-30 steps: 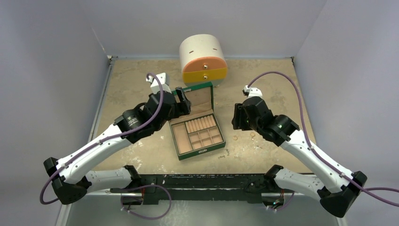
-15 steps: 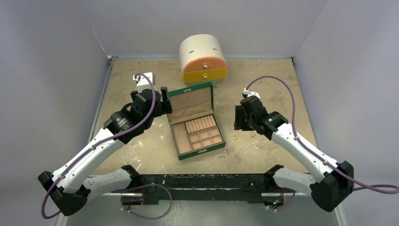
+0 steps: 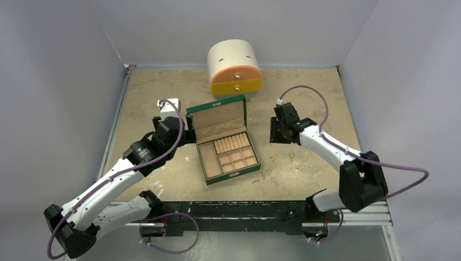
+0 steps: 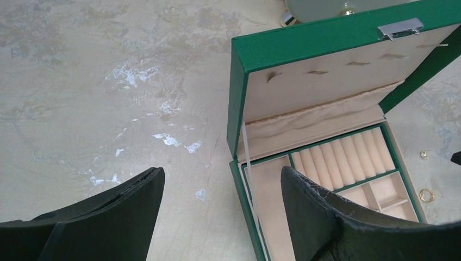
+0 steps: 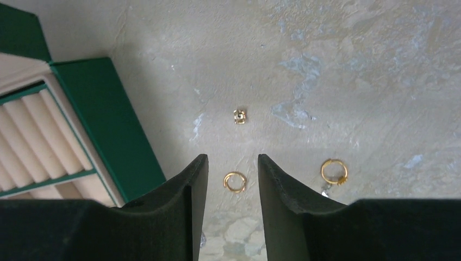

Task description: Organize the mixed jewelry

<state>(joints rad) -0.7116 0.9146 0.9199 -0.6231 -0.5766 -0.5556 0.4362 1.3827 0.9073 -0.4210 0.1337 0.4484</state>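
The mixed jewelry lies on the table right of the open green box (image 3: 228, 157). In the right wrist view a small gold ring (image 5: 235, 181) lies on the table between my fingertips. A gold hoop with a charm (image 5: 334, 171) lies to its right and a tiny gold bit (image 5: 240, 116) lies farther ahead. My right gripper (image 5: 232, 163) is open and empty above the ring; it also shows in the top view (image 3: 276, 136). My left gripper (image 4: 220, 185) is open and empty at the box's left edge (image 4: 247, 196). A gold ring (image 4: 425, 195) shows past the box.
The box lid (image 3: 217, 115) stands open, with a thin clear strap (image 4: 245, 152) at its left side. The round cream-orange-yellow drawer chest (image 3: 235, 68) stands behind the box. More small pieces (image 3: 261, 175) lie near the box's front right corner. Walls enclose the table (image 3: 157, 92).
My left gripper has drawn back left and toward me, off the box lid, which stays open. My right arm has folded its elbow in, with the gripper staying over the rings.
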